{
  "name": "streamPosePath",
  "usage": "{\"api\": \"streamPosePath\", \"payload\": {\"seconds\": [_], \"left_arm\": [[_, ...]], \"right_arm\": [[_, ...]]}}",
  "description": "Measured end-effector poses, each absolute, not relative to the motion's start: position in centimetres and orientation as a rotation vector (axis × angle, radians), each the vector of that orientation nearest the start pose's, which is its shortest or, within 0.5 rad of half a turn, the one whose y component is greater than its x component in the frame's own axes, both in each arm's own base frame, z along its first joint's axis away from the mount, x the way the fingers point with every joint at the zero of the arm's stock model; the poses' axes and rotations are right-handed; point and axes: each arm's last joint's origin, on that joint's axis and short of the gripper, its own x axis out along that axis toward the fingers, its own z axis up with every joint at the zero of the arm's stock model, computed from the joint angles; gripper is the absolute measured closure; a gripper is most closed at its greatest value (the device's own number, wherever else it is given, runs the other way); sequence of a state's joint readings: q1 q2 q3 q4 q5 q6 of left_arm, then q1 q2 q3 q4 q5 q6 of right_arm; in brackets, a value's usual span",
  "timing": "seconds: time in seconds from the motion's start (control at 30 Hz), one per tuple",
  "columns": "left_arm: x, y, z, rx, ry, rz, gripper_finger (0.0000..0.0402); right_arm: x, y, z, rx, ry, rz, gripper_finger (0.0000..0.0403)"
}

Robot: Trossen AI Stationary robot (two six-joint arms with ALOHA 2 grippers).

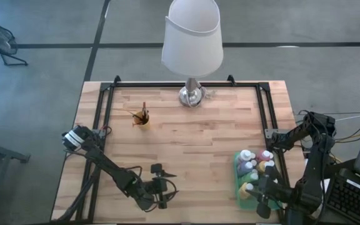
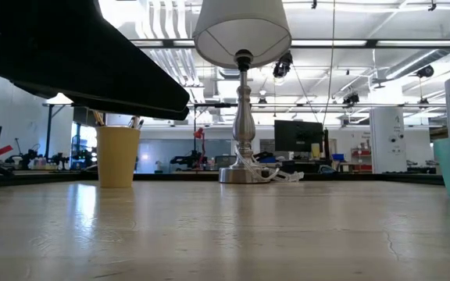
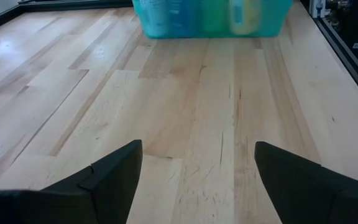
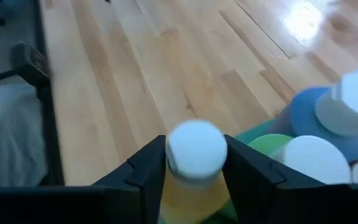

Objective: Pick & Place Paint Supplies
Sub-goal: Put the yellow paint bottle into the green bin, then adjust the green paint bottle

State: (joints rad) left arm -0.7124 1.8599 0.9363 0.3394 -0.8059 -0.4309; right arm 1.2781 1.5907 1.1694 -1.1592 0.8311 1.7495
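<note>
Tabletop [image 1: 205, 137] of pale wood planks fills mid-frame, grey floor [image 1: 42, 94] around it. At lower right I see the right gripper [image 4: 194, 168] clasping a yellow bottle [image 4: 191, 186]. At lower left, the left gripper [image 3: 197, 180] stands wide, holding nothing.

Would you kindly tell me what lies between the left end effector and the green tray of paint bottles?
Only bare wooden tabletop, seen in the left wrist view.
</note>
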Motion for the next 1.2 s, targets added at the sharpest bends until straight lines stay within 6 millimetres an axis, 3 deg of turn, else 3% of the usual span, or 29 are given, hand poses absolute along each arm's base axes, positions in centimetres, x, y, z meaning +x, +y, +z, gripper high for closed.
{"api": "streamPosePath", "payload": {"seconds": [0.3, 0.7, 0.93, 1.2], "left_arm": [[29.0, -22.2, 14.9, -0.023, 0.392, 0.180, 0.0087], [29.0, -22.2, 14.9, -0.023, 0.391, 0.180, 0.0087], [29.0, -22.1, 14.9, -0.023, 0.391, 0.180, 0.0087], [29.0, -22.1, 14.9, -0.024, 0.391, 0.181, 0.0087]], "right_arm": [[9.9, 25.5, 23.6, 0.270, 0.703, -0.344, 0.0192], [10.1, 25.9, 24.6, 0.241, 0.707, -0.311, 0.0212], [10.2, 26.4, 26.8, 0.223, 0.749, -0.281, 0.0209], [9.9, 25.6, 31.3, 0.349, 1.065, -0.398, 0.0197]]}}
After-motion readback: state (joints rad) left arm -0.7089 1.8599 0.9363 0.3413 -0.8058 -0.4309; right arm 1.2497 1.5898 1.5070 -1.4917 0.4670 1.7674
